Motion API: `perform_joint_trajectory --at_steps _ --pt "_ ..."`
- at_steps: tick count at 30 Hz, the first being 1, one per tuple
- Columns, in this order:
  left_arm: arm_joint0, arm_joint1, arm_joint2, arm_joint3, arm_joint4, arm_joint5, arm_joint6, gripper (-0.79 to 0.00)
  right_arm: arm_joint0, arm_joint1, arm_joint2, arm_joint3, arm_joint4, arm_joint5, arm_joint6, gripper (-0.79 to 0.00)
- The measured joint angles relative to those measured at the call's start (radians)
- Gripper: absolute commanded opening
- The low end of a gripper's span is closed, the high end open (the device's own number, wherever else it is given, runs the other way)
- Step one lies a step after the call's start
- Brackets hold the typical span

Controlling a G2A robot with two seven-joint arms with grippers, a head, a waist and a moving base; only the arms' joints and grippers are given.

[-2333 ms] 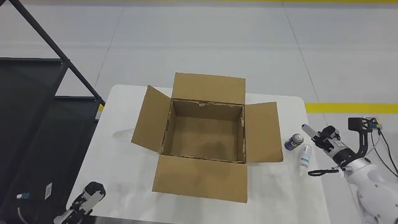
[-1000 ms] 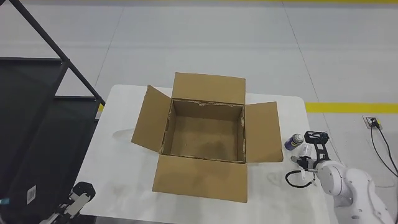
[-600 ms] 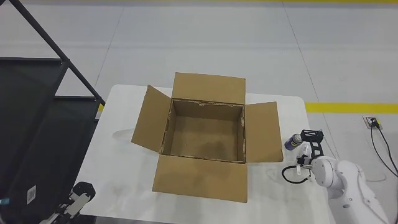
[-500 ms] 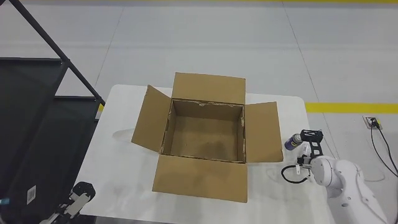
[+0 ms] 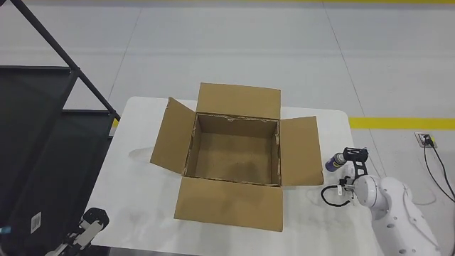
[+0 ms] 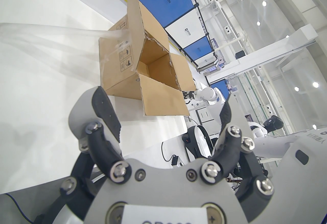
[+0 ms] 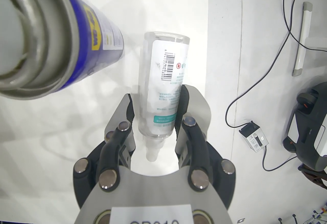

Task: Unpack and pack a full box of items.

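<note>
Right gripper (image 7: 155, 107) straddles the lying clear bottle (image 7: 163, 77), lower right of top view.
One pad touches it, the other sits just clear; blue spray can (image 7: 63, 38) crowds beside; open cardboard box (image 5: 227, 203) centre; left gripper (image 6: 163, 98) spread, empty.

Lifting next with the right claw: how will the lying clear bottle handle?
The clear bottle lies on its round side, so a nudge would probably roll it, perhaps toward the blue can nearby. Its smooth wall looks slippery. The right claw straddles its neck end, so it may tip base-down when lifted.
</note>
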Motion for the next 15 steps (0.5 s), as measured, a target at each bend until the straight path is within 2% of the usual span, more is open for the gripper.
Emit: perform_joint_trajectory --at_steps 2,4,5,7,11,15 --pt "0.000 0.000 0.000 0.000 0.000 0.000 0.000 0.000 0.005 -0.001 -0.001 0.011 0.003 -0.004 0.000 -0.413" --pt "0.000 0.000 0.000 0.000 0.000 0.000 0.000 0.000 0.010 -0.001 -0.001 0.022 0.004 -0.010 0.002 -0.465" --pt "0.000 0.000 0.000 0.000 0.000 0.000 0.000 0.000 0.011 -0.001 0.000 0.025 0.004 -0.012 0.001 -0.539" --pt "0.000 0.000 0.000 0.000 0.000 0.000 0.000 0.000 0.012 -0.001 0.003 0.030 0.005 -0.014 -0.002 -0.785" --pt "0.000 0.000 0.000 0.000 0.000 0.000 0.000 0.000 -0.010 0.002 0.034 0.000 0.022 0.005 -0.027 -0.785" --pt "0.000 0.000 0.000 0.000 0.000 0.000 0.000 0.000 -0.094 0.010 0.122 -0.155 0.049 0.059 -0.070 -0.785"
